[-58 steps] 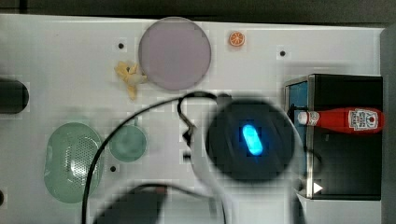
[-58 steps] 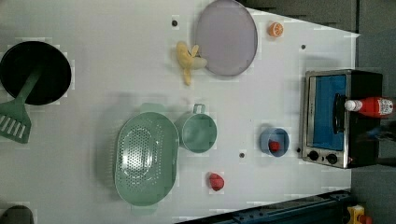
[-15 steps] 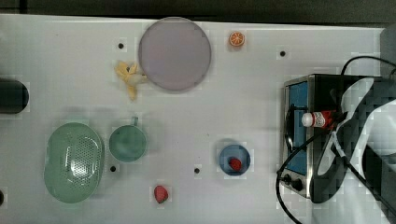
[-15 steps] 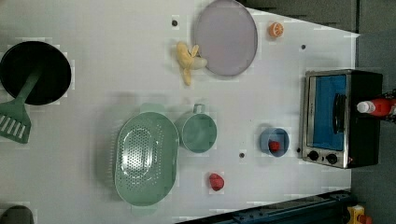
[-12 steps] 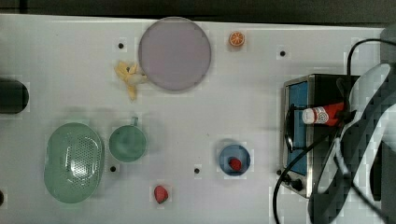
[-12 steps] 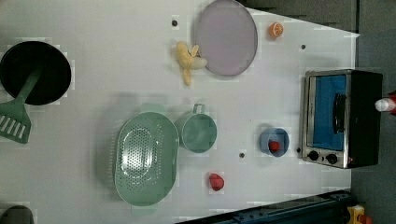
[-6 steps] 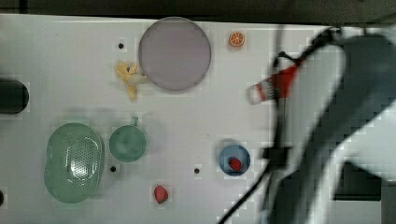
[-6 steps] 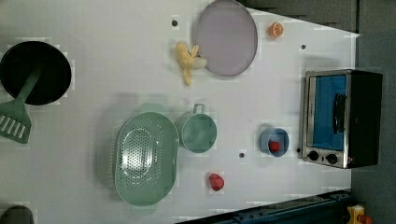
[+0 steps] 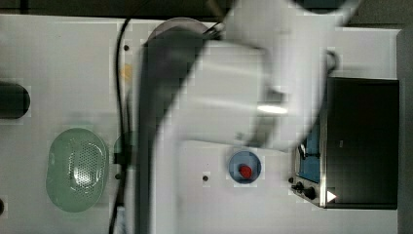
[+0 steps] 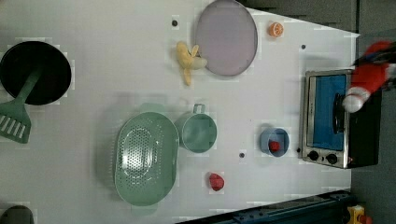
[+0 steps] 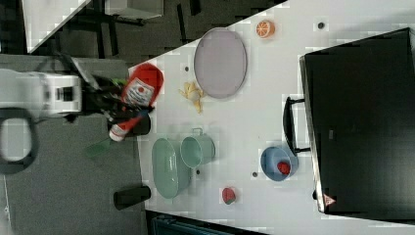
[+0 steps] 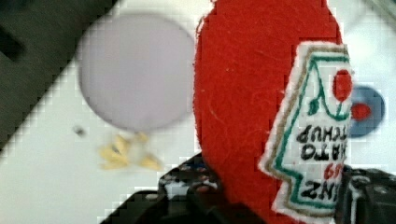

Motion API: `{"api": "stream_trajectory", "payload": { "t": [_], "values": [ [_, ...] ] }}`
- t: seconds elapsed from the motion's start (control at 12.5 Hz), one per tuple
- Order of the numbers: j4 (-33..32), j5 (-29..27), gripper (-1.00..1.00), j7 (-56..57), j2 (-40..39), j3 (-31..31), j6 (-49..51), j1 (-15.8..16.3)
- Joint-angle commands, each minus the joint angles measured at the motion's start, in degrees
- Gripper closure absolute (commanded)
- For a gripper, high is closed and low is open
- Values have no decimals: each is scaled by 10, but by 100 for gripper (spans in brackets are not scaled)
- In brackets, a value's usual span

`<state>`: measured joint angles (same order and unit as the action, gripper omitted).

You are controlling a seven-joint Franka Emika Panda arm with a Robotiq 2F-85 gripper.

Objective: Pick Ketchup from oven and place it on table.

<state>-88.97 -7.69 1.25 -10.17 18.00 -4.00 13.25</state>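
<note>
My gripper [image 11: 128, 103] is shut on the ketchup [image 11: 143, 84], a red bottle with a white cap and a white-and-red label. It hangs in the air, tilted, well above the white table [image 10: 93, 28]. The wrist view has the ketchup [image 12: 243, 102] close up, with dark fingers [image 12: 187, 198] on either side of its body. In the left view the ketchup [image 10: 369, 79] shows against the top edge of the oven [image 10: 327, 116]. The black oven [image 9: 363, 141] stands at the top view's right, its door shut.
On the table are a purple plate [image 10: 226, 37], a banana peel [image 10: 188, 60], an orange slice [image 10: 275, 29], a green colander [image 10: 145, 158], a green cup [image 10: 198, 132], a blue bowl [image 10: 274, 142], a red fruit [image 10: 215, 181] and a black pan [image 10: 35, 72] with a spatula. My arm [image 9: 209, 117] covers the top view's middle.
The ketchup lay on top of the oven. My gripper closed on it, lifted it and carried it off the oven toward the top view's left, where the arm now spans the middle.
</note>
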Motion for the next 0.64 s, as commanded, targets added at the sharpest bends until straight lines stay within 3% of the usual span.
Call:
{"api": "stream_trajectory", "payload": {
  "t": [0.08, 0.64],
  "values": [
    [-86, 41, -26, -15, -17, -4, -34, 6],
    [-329, 41, -26, -17, -43, -11, -319, 12]
  ]
}}
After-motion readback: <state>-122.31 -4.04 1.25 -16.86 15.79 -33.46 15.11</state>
